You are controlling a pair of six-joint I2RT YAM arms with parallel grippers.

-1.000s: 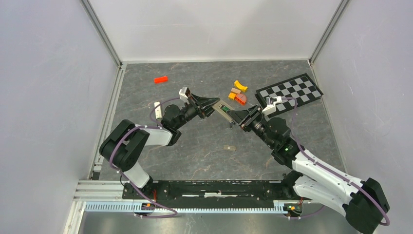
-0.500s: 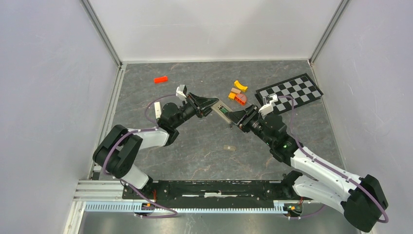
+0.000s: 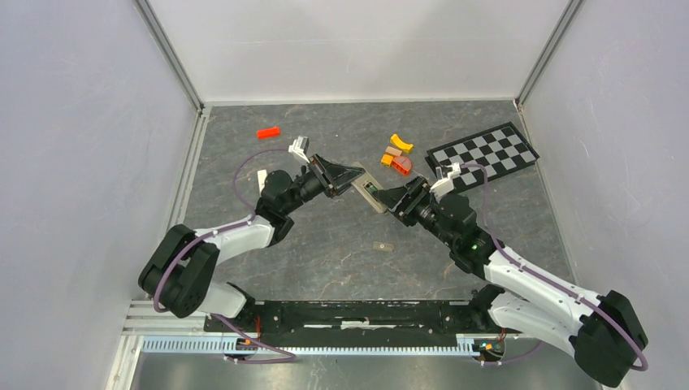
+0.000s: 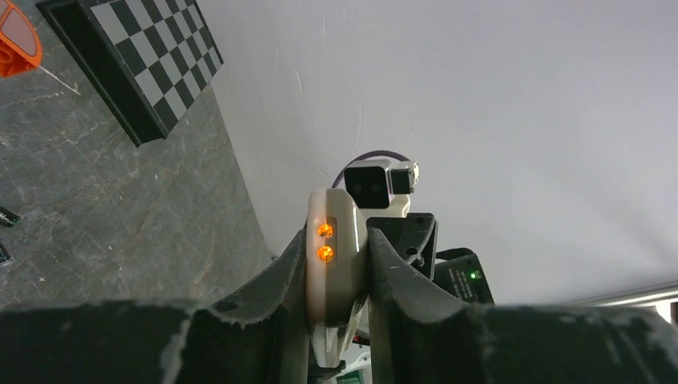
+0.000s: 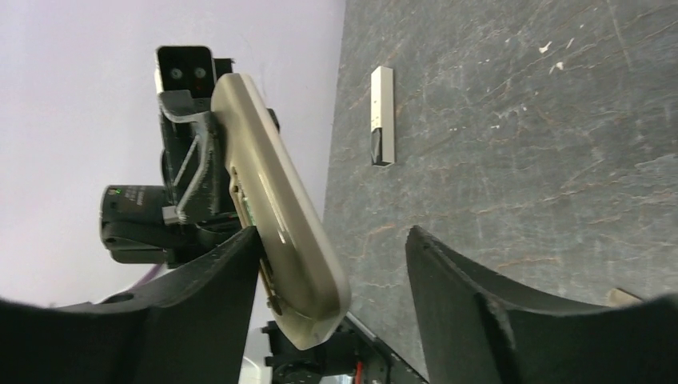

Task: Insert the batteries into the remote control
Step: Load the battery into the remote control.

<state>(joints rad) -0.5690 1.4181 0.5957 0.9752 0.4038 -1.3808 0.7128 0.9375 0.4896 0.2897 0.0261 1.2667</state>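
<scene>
The remote (image 3: 370, 189) was held off the table (image 3: 325, 260), slanting between the two arms near the middle of the workspace. The left gripper (image 3: 348, 177) was clenched on one end of it; in the left wrist view both fingers (image 4: 292, 268) pressed against the remote's sides, just below two orange lights glowing on its end. The right gripper (image 5: 332, 238) was released, its jaws spread wide around the other end: the grey-tan back lay against one finger (image 5: 216, 296), while the other finger stood well apart from it. Two batteries (image 4: 7, 216) lay on the table at the left edge of the left wrist view. A white bar (image 5: 381, 116) rested flat on the table beyond the remote. The checkerboard (image 3: 482, 152) lay at the far right, with orange and yellow blocks (image 3: 396, 154) just beside it.
</scene>
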